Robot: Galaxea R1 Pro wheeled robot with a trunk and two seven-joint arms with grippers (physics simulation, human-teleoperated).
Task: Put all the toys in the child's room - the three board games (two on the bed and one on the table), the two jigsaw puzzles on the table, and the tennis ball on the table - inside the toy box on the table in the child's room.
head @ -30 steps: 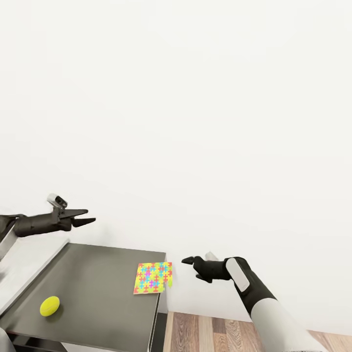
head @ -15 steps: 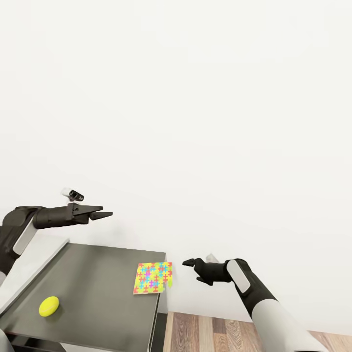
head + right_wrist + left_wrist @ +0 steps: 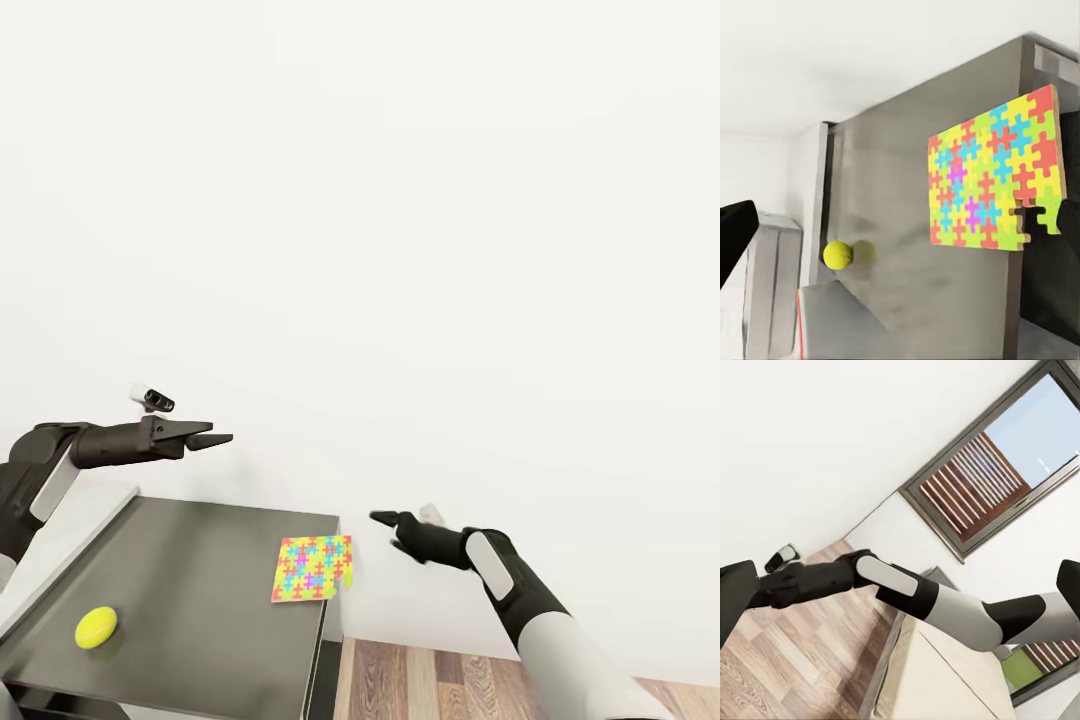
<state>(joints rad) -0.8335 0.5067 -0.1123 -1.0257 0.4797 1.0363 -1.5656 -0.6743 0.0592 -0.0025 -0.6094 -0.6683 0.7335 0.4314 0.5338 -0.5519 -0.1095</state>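
Observation:
One jigsaw puzzle (image 3: 313, 568), a bright sheet of yellow, pink, blue and orange pieces, lies at the far right corner of the dark grey table (image 3: 200, 590), its edge sticking past the table's side. The tennis ball (image 3: 97, 627) rests near the table's front left. My right gripper (image 3: 385, 520) hovers open just right of the puzzle, off the table's side; in the right wrist view its fingers (image 3: 735, 232) frame the puzzle (image 3: 994, 184) and ball (image 3: 838, 255). My left gripper (image 3: 218, 436) is open and empty, high above the table's far left.
A light-grey sloping surface (image 3: 60, 545), apparently the toy box's side, borders the table on the left. A white wall stands right behind the table. Wood-plank floor (image 3: 450, 680) lies to its right. The left wrist view shows my right arm (image 3: 907, 592), a dark-framed window (image 3: 982, 472) and a cream surface (image 3: 937, 682).
My left arm has risen and reached to the right over the table. My right gripper has lifted slightly. Puzzle and ball lie where they were.

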